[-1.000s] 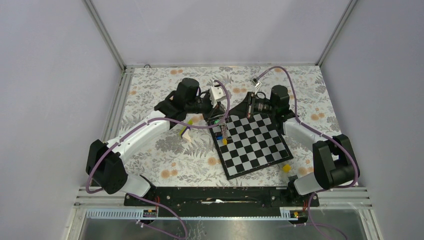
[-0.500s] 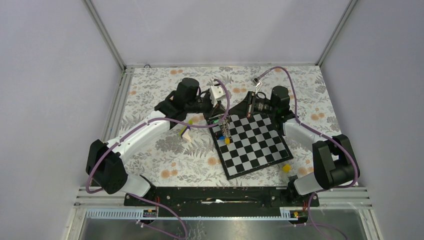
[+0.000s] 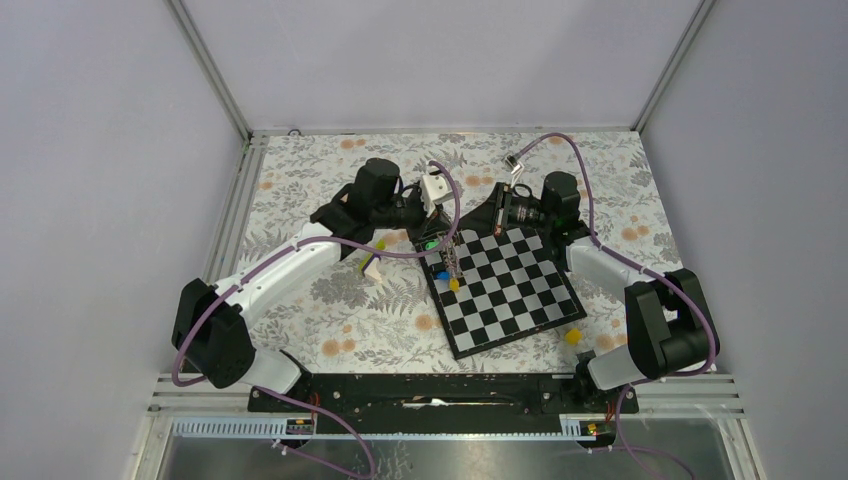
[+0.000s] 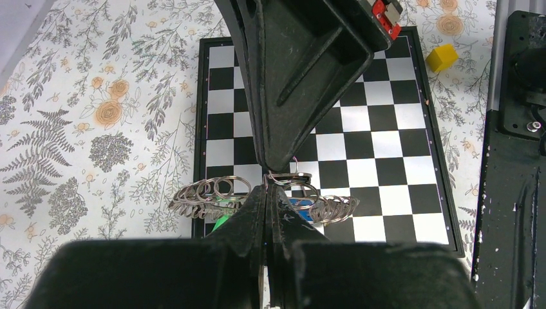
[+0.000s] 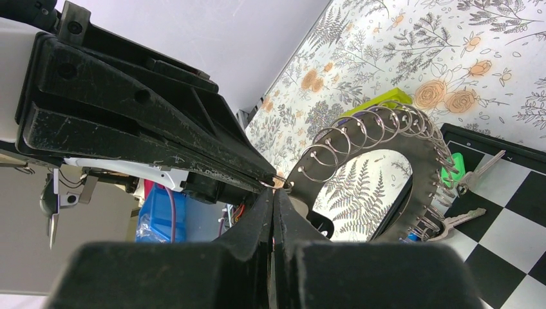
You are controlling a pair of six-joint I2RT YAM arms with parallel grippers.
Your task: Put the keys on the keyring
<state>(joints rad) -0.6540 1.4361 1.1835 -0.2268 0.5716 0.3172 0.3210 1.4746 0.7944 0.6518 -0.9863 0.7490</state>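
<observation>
From above, the left gripper point(image 3: 441, 237) and right gripper point(image 3: 460, 232) meet tip to tip over the chessboard's point(image 3: 520, 295) far-left corner. The keyring point(image 3: 449, 258) hangs below them.

In the left wrist view, both are clenched on one small rim loop, probably to steady or spread it.

In the right wrist view, the keyring stands upright with the keys point(image 5: 458, 168) against its lower rim. Whether they are threaded on, I cannot tell.

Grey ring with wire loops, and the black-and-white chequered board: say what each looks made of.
The flat grey ring looks like metal, dull brushed finish; the wire loops on its rim glint like steel. The black-and-white chequered board is probably plastic or coated card, hard to tell: smooth squares, soft sheen, thin black border.
</observation>
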